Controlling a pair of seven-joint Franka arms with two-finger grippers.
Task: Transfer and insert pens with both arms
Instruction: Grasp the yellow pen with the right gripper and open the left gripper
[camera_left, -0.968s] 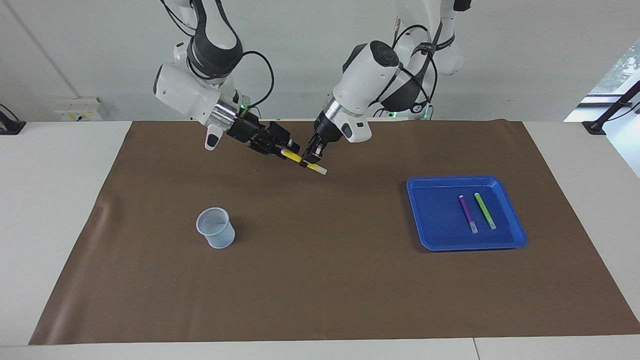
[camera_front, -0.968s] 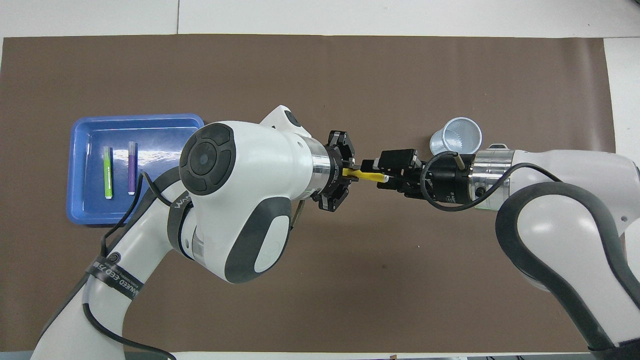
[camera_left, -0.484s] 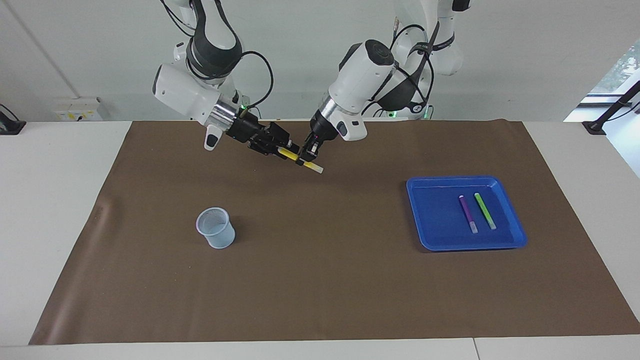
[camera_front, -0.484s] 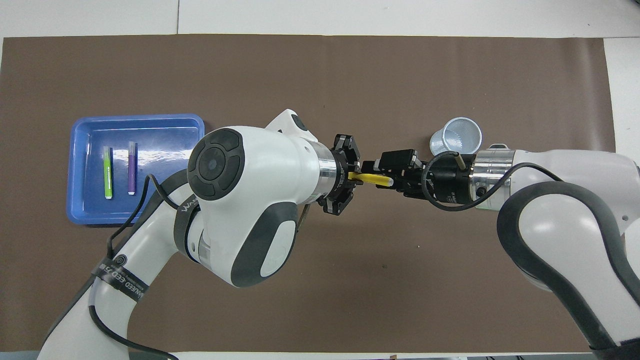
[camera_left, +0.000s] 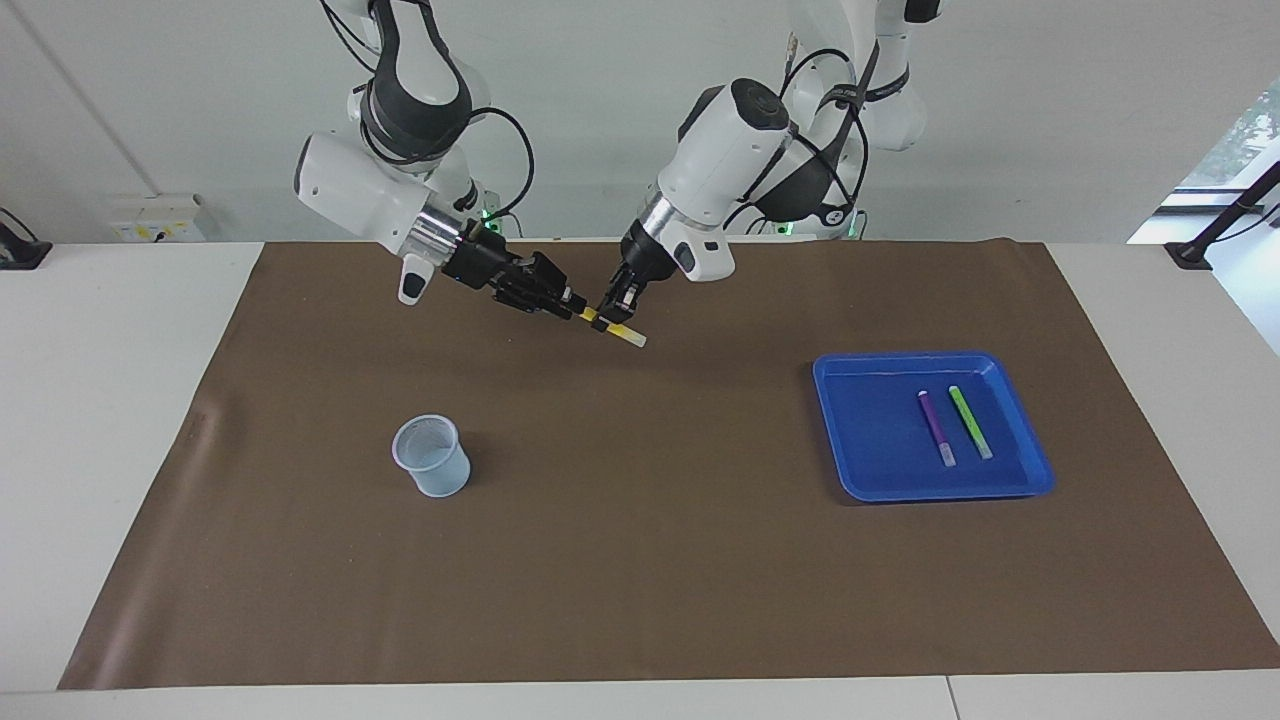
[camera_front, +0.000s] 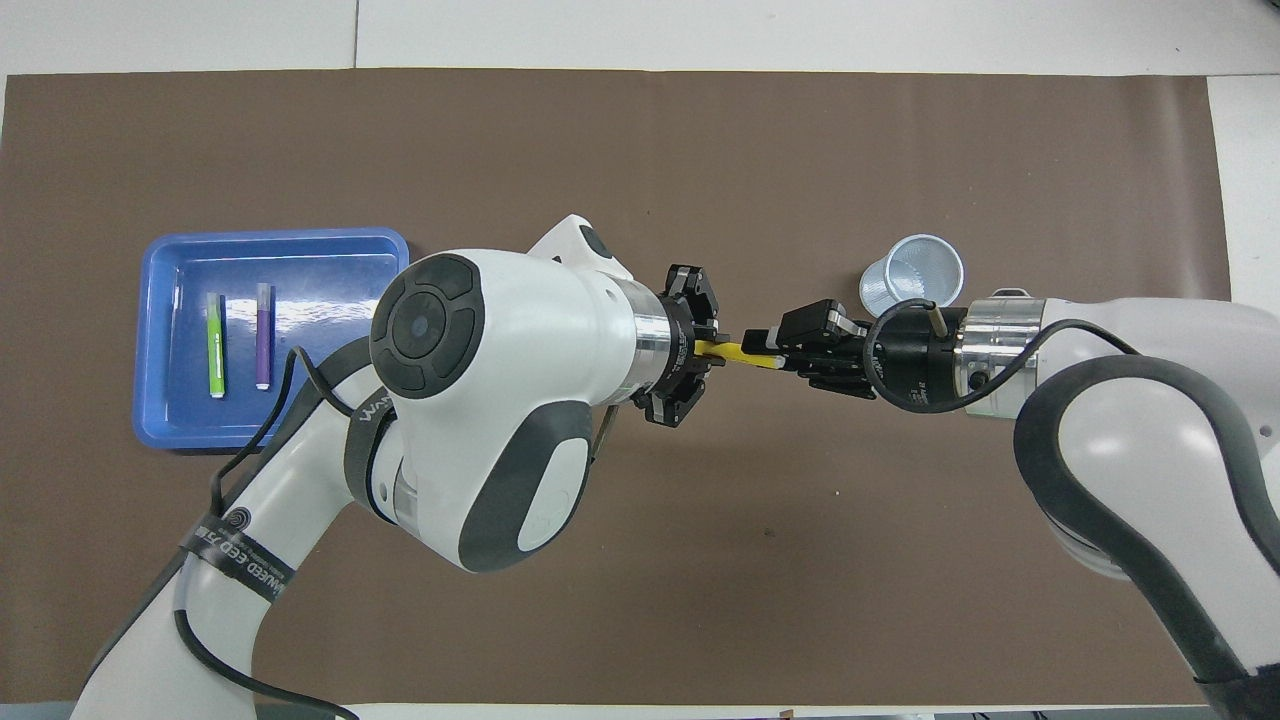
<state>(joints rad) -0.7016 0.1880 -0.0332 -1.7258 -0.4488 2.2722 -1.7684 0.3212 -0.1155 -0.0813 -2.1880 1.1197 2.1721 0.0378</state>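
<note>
The yellow pen (camera_left: 628, 335) hangs tilted in the air over the brown mat, about midway between the arms' bases. My left gripper (camera_left: 612, 318) is shut on its middle; it also shows in the overhead view (camera_front: 705, 347). My right gripper (camera_left: 572, 303) is open, its fingertips straddling the pen's other end (camera_front: 760, 357) without carrying it. The purple pen (camera_left: 936, 428) and the green pen (camera_left: 970, 421) lie side by side in the blue tray (camera_left: 870, 440).
A clear plastic cup (camera_left: 432, 470) stands upright on the mat toward the right arm's end, farther from the robots than the grippers. The blue tray (camera_front: 330, 300) sits toward the left arm's end. The brown mat (camera_left: 640, 560) covers most of the table.
My right gripper has drawn back slightly along the yellow pen toward its own end of the table, and its opening has narrowed. The pen and my left gripper have barely moved.
</note>
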